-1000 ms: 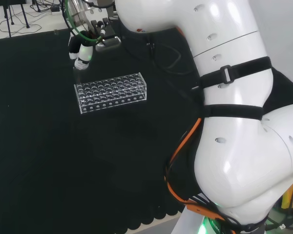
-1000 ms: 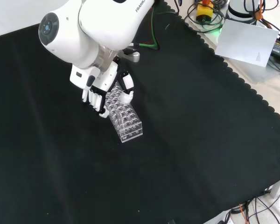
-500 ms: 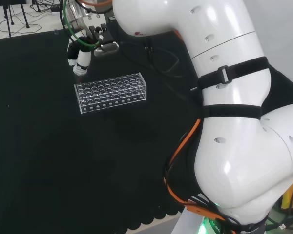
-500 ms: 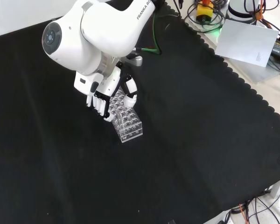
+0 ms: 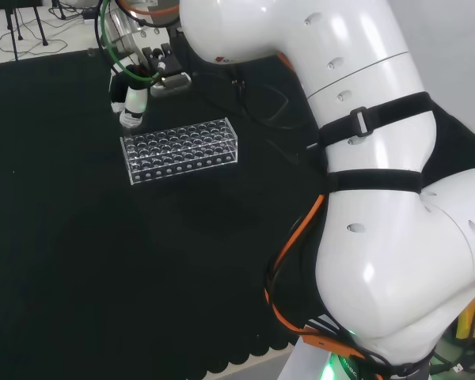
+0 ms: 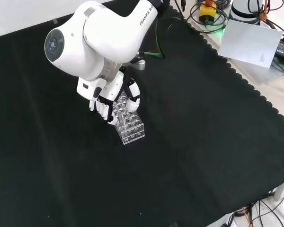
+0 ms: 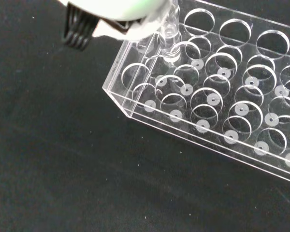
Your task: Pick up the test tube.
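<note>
Right now my hand (image 6: 114, 100) sits in the upper left of the front view, over the far end of a clear test tube rack (image 6: 127, 119) that stands on the counter's black cloth (image 6: 189, 142). My fingers (image 6: 103, 109) curl downward beside the rack and my thumb (image 6: 134, 96) bends in from the other side, but I cannot tell from these views whether they are pinching anything between them.

The test tube (image 7: 169, 30) shows best near the upper middle of the wrist view: a slim, colourless, see-through tube, upright, its rounded bottom lying just at one of the holes near the corner of the rack (image 7: 212, 92). Its upper part runs up behind a blurred white part of my hand (image 7: 117, 10), so I cannot see where it is held.

That rack is clear plastic with rows of round holes and small pale discs under them. In the head view it lies in the upper left (image 5: 180, 149), with one fingertip (image 5: 132, 108) just above its left end.

Part of a printed word runs along my white arm link (image 6: 114, 33) at the top of the front view.
</note>
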